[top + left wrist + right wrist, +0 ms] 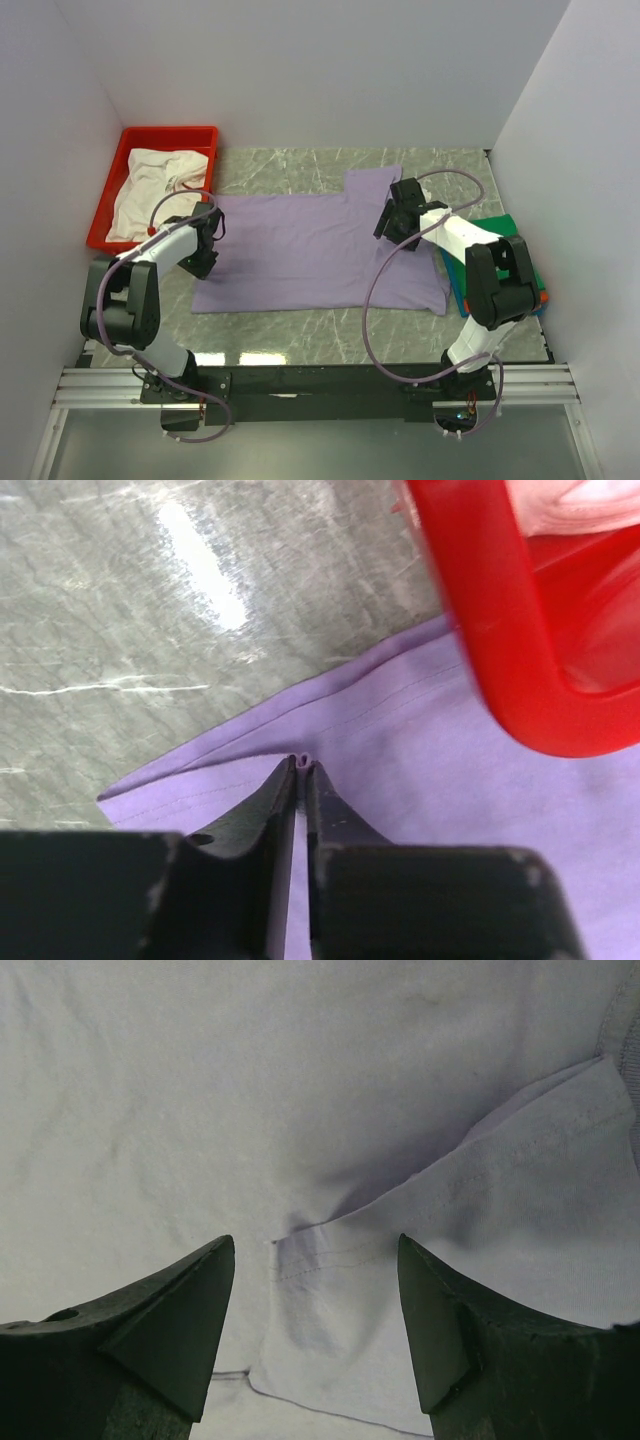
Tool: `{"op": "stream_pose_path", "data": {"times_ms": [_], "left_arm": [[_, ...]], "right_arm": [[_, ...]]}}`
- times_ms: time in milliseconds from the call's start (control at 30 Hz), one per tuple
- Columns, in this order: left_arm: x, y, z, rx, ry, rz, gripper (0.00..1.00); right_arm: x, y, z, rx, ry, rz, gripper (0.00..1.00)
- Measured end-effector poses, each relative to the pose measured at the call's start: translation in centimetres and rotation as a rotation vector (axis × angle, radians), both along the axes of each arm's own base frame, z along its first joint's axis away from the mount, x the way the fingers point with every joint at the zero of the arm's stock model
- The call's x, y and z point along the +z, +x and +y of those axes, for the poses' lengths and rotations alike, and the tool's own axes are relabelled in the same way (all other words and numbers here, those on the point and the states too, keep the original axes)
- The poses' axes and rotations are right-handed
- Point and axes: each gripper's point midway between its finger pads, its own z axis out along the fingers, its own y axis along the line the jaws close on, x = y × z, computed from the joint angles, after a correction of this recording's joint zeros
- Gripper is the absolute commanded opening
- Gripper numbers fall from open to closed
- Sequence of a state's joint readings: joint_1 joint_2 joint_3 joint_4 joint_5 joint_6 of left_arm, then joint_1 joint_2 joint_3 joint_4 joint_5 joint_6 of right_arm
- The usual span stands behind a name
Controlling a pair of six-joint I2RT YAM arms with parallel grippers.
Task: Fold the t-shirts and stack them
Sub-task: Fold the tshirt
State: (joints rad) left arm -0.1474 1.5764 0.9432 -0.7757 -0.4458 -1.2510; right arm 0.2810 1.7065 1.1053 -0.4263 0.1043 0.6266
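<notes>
A large lavender t-shirt (300, 255) lies spread flat on the marble table. My left gripper (205, 255) sits at its left hem and is shut on a small pinch of the cloth (301, 761), which pokes out between the tips. My right gripper (393, 215) hovers open over the shirt's right side, its fingers (180, 1330) straddling a folded-over sleeve (420, 1250) without touching it. A white t-shirt (160, 185) lies crumpled in the red tray (168, 135). Folded green, blue and orange t-shirts (498, 228) are stacked at the right, partly hidden under my right arm.
The red tray's corner (500, 640) is close to the left gripper, just beyond the shirt's hem. White walls close in the table on three sides. Bare marble (300, 330) shows in front of the shirt and behind it.
</notes>
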Motion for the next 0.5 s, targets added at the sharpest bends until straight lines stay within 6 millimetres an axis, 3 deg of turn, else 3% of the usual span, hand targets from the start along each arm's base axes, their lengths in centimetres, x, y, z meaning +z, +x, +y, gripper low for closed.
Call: {"op": "stream_pose_path", "data": {"times_ms": [333, 500], "left_arm": [[0.1, -0.2, 0.0, -0.002, -0.004, -0.004, 0.01], [0.2, -0.1, 0.0, -0.003, -0.004, -0.007, 0.01]], "right_arm": [[-0.8, 0.9, 0.5, 0.007, -0.018, 0.021, 0.71], [-0.7, 0.5, 1.6, 0.035, -0.041, 0.014, 0.58]]}}
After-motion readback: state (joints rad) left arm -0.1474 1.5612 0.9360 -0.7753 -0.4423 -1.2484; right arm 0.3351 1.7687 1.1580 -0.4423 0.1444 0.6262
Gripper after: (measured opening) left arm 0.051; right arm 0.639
